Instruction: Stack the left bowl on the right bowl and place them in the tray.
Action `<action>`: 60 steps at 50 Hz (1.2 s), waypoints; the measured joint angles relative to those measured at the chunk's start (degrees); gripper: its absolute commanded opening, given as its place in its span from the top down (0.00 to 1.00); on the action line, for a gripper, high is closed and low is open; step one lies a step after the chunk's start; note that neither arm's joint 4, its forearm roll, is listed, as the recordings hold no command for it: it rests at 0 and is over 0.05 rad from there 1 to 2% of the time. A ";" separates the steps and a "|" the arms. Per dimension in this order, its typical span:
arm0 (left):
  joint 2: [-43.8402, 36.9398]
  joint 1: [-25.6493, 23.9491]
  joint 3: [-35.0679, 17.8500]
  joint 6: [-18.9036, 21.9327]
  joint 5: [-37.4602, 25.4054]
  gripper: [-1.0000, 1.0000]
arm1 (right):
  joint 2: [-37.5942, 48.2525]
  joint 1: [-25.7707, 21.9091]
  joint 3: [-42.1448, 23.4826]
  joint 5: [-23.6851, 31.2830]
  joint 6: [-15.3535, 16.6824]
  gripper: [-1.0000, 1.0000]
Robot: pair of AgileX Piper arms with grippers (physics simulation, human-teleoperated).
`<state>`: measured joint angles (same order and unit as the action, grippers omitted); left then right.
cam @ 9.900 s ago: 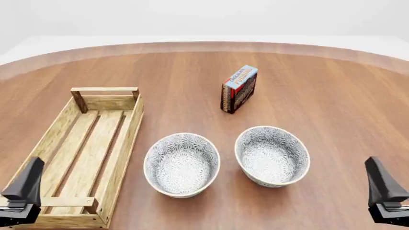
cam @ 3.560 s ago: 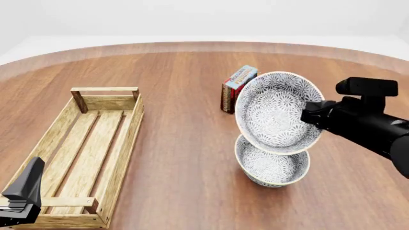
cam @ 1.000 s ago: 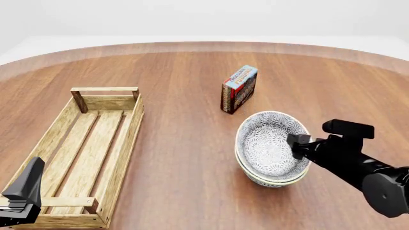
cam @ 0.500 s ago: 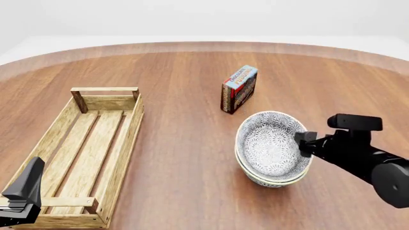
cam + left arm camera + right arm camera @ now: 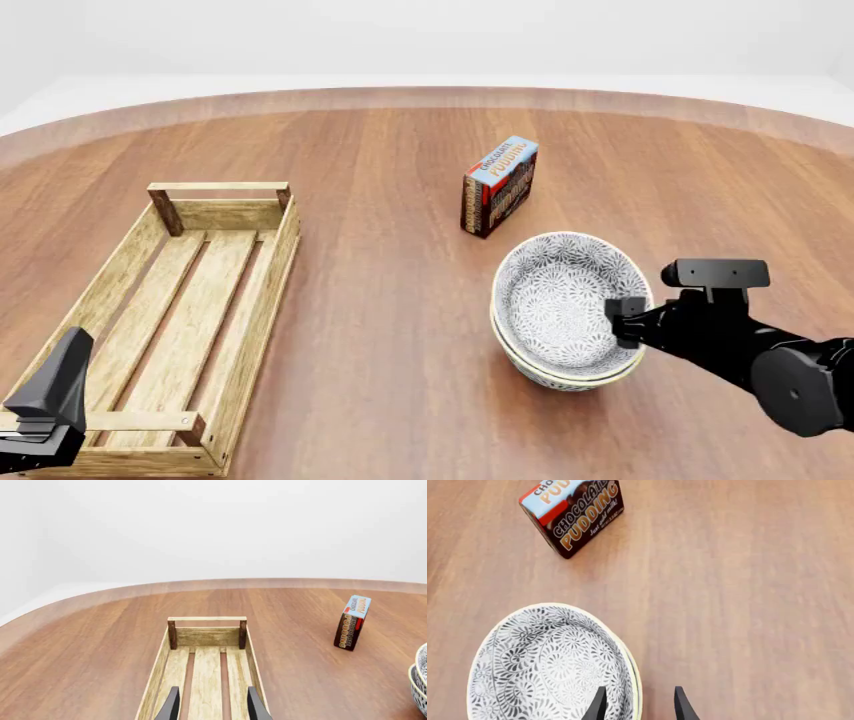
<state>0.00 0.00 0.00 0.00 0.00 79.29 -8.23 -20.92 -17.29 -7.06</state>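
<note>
Spreading across every view, the round brown wood-grain table (image 5: 387, 160) has a paler band along its curved far edge, and beyond it there is only a plain white backdrop with no furniture or walls to make out. On the left side of it lies the tray (image 5: 274, 290), a long slatted light-wood crate with nothing inside, its near end just under the left gripper (image 5: 212, 711), whose fingers stand apart with only the tray slats between them. Well to the right sit the two patterned bowls: the upper bowl (image 5: 561, 300) is nested inside the lower bowl (image 5: 587, 378), so I judge the stacking half of the job done, while the move into the tray has not begun. The right gripper (image 5: 627, 322) is at the right-hand rim of the stack; in the right wrist view its fingers (image 5: 599, 707) straddle the rim with a gap between them, open rather than clamped, though whether they touch the bowl I cannot tell. What is left, as I read it, is to grip the pair and carry it leftward across the table into the crate. Smallest, a chocolate pudding box (image 5: 501, 187) stands upright beyond the bowls, apart from them.
</note>
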 measured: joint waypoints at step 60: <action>0.00 0.00 0.00 0.00 0.00 0.00 | -7.43 -0.29 0.69 0.81 -2.61 1.00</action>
<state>0.00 0.00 0.00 0.00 0.00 71.86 -8.52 -20.23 -16.48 -9.67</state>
